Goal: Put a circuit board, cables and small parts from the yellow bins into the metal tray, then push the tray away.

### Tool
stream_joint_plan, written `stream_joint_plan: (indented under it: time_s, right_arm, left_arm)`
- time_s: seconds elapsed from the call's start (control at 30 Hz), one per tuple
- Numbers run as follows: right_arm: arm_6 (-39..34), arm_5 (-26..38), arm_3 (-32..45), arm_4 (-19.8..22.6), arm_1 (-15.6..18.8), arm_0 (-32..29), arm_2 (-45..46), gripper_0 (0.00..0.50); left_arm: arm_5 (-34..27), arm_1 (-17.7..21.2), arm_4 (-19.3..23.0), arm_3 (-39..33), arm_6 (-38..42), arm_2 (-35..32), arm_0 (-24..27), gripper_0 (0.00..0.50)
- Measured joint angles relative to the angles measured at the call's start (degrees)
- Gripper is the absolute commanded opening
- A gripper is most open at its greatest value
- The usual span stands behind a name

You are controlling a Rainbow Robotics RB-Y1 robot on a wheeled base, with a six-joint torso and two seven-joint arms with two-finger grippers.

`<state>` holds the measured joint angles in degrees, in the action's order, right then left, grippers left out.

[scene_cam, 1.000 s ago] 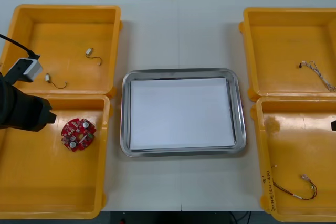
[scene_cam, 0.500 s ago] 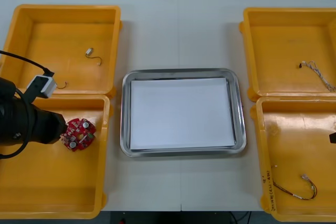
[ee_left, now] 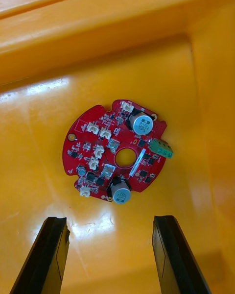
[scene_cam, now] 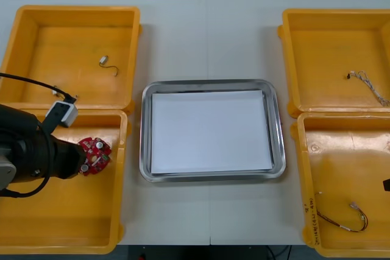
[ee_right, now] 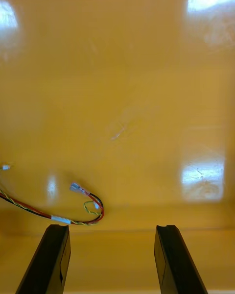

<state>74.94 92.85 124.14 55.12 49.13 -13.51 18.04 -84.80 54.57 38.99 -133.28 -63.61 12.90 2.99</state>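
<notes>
Hovering wide open & empty, left gripper (ee_left: 108,225) has the round red circuit board (ee_left: 117,152) just ahead of it, near wall of yellow plastic bin (ee_left: 208,93). Risk: board lies flat, so tips may skid off its thin edge or hit wall. Right gripper (ee_right: 110,228), open & empty, hangs by red-and-yellow cable (ee_right: 61,219).

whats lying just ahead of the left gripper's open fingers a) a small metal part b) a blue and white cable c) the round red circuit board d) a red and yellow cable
c: in the left wrist view the round red circuit board lies flat on the yellow bin floor just beyond the left gripper, whose fingers stand apart with nothing between them.
</notes>
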Motion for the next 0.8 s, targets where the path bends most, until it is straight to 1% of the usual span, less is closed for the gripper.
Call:
stream_joint_plan:
  time_s: [0.17, 0.37, 0.67, 0.8]
  right_arm:
    - [0.1, -1.0, 0.0, -1.1, -1.3, -0.2, -1.1, 0.500]
    - [0.1, -3.3, 0.0, -2.7, -1.3, -0.2, -4.2, 0.500]
    - [0.1, -5.4, -0.4, -5.1, -1.3, -0.2, -6.5, 0.500]
    - [0.1, -9.5, -2.6, -6.0, -1.3, -0.2, -8.8, 0.500]
  left_arm:
    - [2.8, 0.0, -1.3, 0.9, 0.0, 2.6, 0.0, 0.500]
    - [7.5, 0.0, -2.9, 4.2, 0.0, 5.4, 0.0, 0.500]
    - [9.5, 0.0, -5.1, 5.8, 0.0, 8.0, -0.1, 0.500]
    - [11.1, 0.0, -5.9, 6.7, 0.0, 9.1, -0.1, 0.500]
